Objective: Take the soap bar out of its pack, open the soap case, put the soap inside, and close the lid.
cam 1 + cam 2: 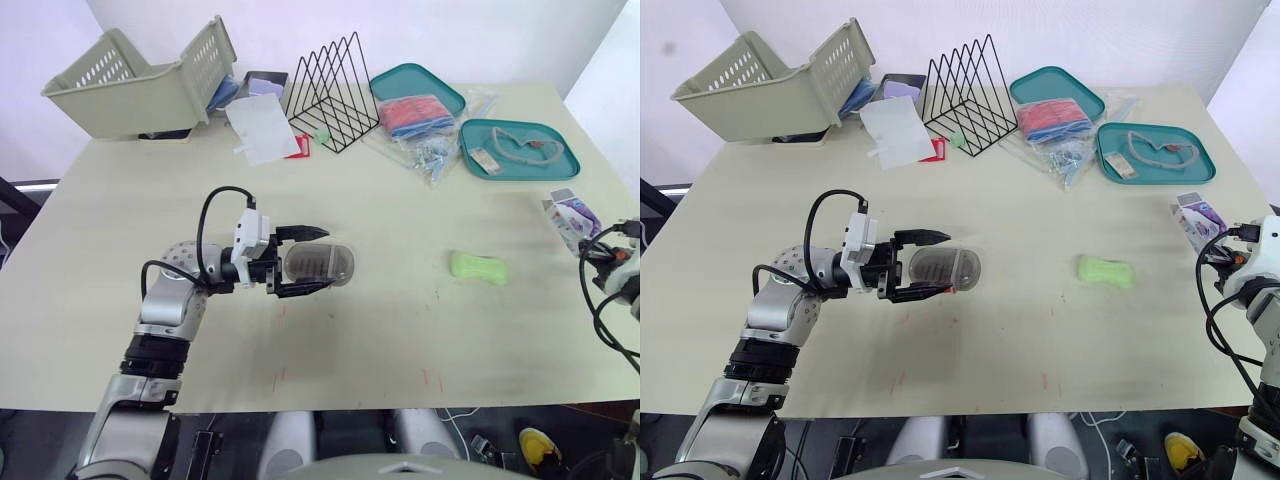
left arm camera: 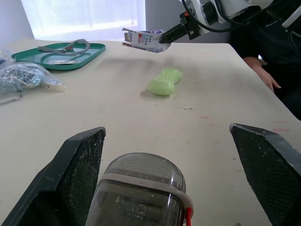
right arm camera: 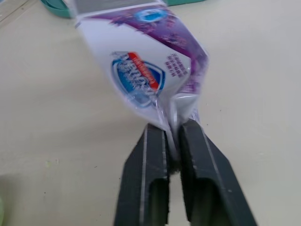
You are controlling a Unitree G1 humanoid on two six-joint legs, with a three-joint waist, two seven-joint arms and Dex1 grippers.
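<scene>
In the head views, the green soap bar (image 1: pixel 478 266) lies bare on the worktop (image 1: pixel 400 340), out of its wrapper and well apart from the smoky translucent soap case (image 1: pixel 338 265), which lies on its side and looks closed. The left end effector (image 1: pixel 318 260) reaches in low over the worktop with its two fingers spread wide and the soap case between them, apparently to steady it for opening. At the right edge, the right end effector (image 1: pixel 1232 236) holds the pack (image 1: pixel 1193 214) clear of the soap bar, probably to put it aside.

In the left wrist view, the soap case sits between the parted fingers, nearer one than the other. I cannot tell whether either finger touches it. Beyond it lies the soap bar, with the pack pinched in the air behind. A person's hand (image 2: pixel 267 79) rests at the worktop's edge.

In the right wrist view, the right end effector's fingers are closed tight on the crimped end of the pack. The pack juts out ahead of them, slack and flattened, which suggests it is empty.
</scene>
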